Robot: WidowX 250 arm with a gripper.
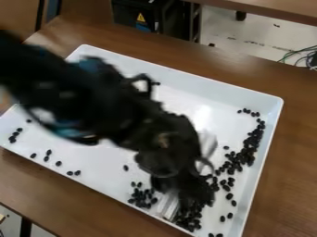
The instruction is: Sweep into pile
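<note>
The black gripper [180,178] hangs low over the lower right part of a white tray [93,159]. A pale, partly see-through piece [167,206] stands at its lower end among the beans, its upper part hidden. Dark beans [249,146] form a band along the tray's right side. More beans [187,217] lie crowded just below the gripper, and a smaller cluster [142,197] is to its left. Loose beans [59,163] are scattered at the tray's left. The arm covers the tray's middle and upper left.
The tray has raised walls and rests on a brown wooden table [297,162]. Dark equipment with a yellow warning label [141,17] stands behind the table. Thin cables [300,55] lie beyond its far edge at the right.
</note>
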